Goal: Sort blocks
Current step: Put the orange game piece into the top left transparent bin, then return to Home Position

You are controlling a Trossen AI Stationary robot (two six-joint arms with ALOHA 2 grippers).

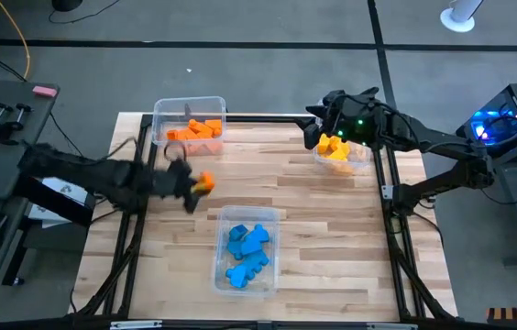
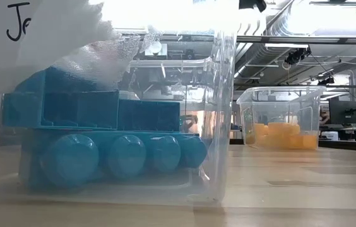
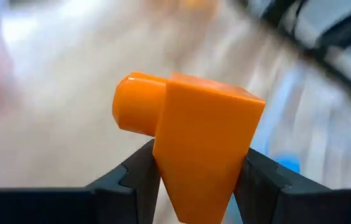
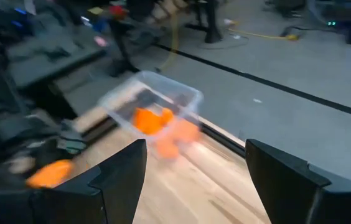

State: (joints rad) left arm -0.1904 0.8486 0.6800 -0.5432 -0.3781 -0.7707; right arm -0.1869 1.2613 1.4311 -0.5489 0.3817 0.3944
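Blurred table point(image 1: 332, 229) behind, left fingers point(image 3: 138, 177) clamp orange block point(image 3: 203, 143); right fingers point(image 4: 119, 168) apparently apart.

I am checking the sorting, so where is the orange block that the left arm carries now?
In the high view, the orange block is in the left end effector, left of centre, between the orange bin and the blue bin.

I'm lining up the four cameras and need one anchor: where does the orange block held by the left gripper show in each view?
High view: orange block, left of centre, below the orange bin.
Low view: not in it.
Left wrist view: centre, clamped by the left gripper.
Right wrist view: lower left.
Shared landmark: the orange bin.
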